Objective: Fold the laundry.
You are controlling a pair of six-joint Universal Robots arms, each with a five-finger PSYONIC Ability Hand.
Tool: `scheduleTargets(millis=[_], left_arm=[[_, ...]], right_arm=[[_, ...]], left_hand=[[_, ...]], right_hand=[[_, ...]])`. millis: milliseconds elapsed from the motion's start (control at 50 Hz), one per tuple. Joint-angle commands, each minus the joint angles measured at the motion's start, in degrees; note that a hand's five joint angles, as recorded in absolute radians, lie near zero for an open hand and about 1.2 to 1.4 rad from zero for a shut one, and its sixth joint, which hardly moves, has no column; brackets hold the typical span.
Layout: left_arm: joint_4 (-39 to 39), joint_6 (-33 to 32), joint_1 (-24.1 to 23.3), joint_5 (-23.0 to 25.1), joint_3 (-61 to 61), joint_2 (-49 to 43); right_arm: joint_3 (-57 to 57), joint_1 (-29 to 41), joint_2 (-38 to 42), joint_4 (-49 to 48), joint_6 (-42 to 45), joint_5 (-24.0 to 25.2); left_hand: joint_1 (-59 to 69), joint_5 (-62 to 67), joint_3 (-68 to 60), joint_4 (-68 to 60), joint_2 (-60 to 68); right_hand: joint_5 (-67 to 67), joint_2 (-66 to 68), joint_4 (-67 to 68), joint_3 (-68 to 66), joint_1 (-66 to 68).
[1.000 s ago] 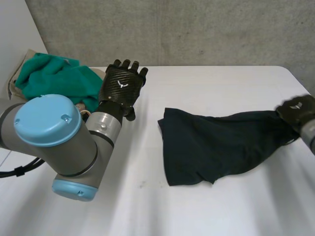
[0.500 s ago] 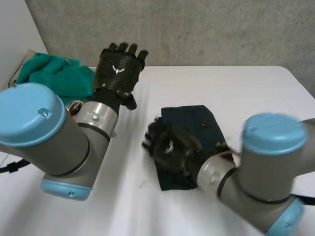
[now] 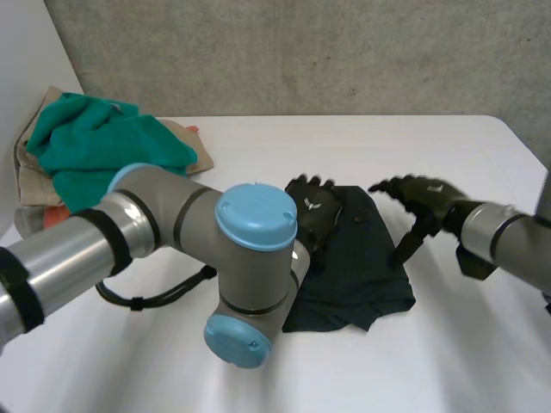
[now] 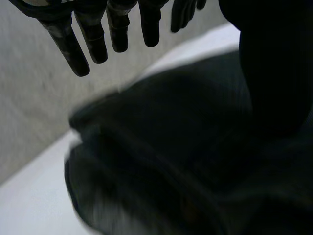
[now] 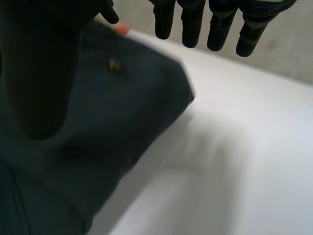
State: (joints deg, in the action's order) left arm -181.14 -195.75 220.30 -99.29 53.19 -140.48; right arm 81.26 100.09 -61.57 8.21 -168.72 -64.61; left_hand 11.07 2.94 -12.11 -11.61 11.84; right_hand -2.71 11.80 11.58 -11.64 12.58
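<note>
We see the dark navy folded cloth (image 3: 362, 267) lying in the middle of the white table (image 3: 258, 146). Our left hand (image 3: 312, 215) is over its left edge, fingers straight. Our right hand (image 3: 422, 196) is at its right edge, fingers spread wide. A crumpled teal cloth (image 3: 95, 142) lies well apart.

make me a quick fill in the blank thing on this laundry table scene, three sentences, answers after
1. The dark cloth lies on the ___ table.
2. The teal cloth is piled at the table's far ___ corner.
3. The left hand, over the dark cloth, and the right hand, beside it, are both ___, gripping nothing.

Missing words: white; left; open
</note>
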Motion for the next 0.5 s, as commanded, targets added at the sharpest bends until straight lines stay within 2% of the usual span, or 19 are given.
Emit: scheduleTargets(millis=[20,160,240,340,400,480,500], left_arm=[[5.87,-3.23,2.68,-4.86,0.69,-2.26],[10.1,-4.38,2.42,-4.78,0.95,-2.17],[10.1,-4.29,1.98,-4.07,1.65,0.2],[8.26,-4.21,2.07,-3.11,2.18,7.31],[5.63,-3.86,2.5,-0.3,3.41,11.36],[3.16,-3.07,4.08,6.37,5.78,15.93],[3.16,-2.54,4.78,9.95,6.31,17.5]], right_arm=[[-2.68,3.26,9.18,-0.56,6.82,-0.16],[-4.53,4.76,11.04,-0.38,9.2,-1.49],[-3.39,4.32,7.35,-0.64,8.76,-1.57],[0.9,3.1,-1.86,-3.36,6.23,-3.59],[3.63,1.69,-5.57,-5.21,2.62,-5.7],[8.38,-1.56,-8.21,-6.09,-1.95,-7.37],[10.13,-2.87,-8.39,-6.01,-3.01,-7.03]], left_hand=[[5.7,3.83,-4.67,-5.17,4.93],[5.7,3.83,-4.67,-5.17,4.93],[4.7,2.83,-3.66,-4.16,3.93],[1.83,-0.04,-0.8,-1.3,1.06],[0.32,-1.55,0.71,0.22,-0.45],[1.16,-0.71,-0.12,-0.62,0.39],[1.99,0.12,-0.96,-1.46,1.22]], right_hand=[[2.71,-1.8,-1.58,1.64,-2.58],[2.71,-1.8,-1.58,1.64,-2.58],[2.71,-1.8,-1.58,1.64,-2.58],[2.71,-1.8,-1.58,1.64,-2.58],[2.71,-1.8,-1.58,1.64,-2.58],[2.71,-1.8,-1.58,1.64,-2.58],[2.71,-1.8,-1.58,1.64,-2.58]])
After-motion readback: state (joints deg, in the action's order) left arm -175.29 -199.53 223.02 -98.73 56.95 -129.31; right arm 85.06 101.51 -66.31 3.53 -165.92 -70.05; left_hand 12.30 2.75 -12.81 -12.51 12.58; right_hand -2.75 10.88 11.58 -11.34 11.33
